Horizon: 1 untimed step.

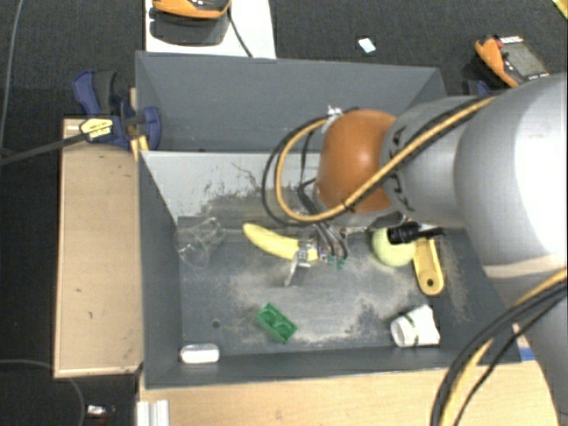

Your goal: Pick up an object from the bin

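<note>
Camera view: gripper is seen mid-bin, right at the right end of a yellow banana; open vs. closed can't be told. Banana's long axis is laid approx. left-right, left end tipped slightly toward the back wall. Counted: 1 banana, 1 green block in front, 1 yellow-green ball and 1 yellow handle at right, 1 white cylinder front-right, 1 white capsule front-left.

A green block, a white cylinder and a clear cup lie well apart.
</note>
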{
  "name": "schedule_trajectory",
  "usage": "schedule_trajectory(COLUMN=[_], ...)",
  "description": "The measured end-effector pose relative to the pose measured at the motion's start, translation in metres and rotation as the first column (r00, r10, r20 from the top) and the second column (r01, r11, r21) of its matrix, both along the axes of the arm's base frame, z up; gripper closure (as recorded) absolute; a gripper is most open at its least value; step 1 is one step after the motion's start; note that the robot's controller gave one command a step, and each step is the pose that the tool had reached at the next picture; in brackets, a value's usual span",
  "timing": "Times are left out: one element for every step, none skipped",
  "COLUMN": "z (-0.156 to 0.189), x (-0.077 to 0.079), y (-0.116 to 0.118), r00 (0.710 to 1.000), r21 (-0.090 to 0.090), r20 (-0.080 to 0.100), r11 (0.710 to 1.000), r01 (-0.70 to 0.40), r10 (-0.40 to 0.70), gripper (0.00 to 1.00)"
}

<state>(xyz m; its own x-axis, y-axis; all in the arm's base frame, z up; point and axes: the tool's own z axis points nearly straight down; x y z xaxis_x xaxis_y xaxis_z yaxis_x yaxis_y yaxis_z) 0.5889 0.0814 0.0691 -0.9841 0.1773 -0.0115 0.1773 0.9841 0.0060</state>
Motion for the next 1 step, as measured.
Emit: schedule_trajectory(z=[0.0019], x=[0.0004], y=[0.0002], r00=[1.0], r21=[0.001], r20=[0.005], r11=[1.0], r01=[0.027], r10=[-0.027], gripper=[1.0])
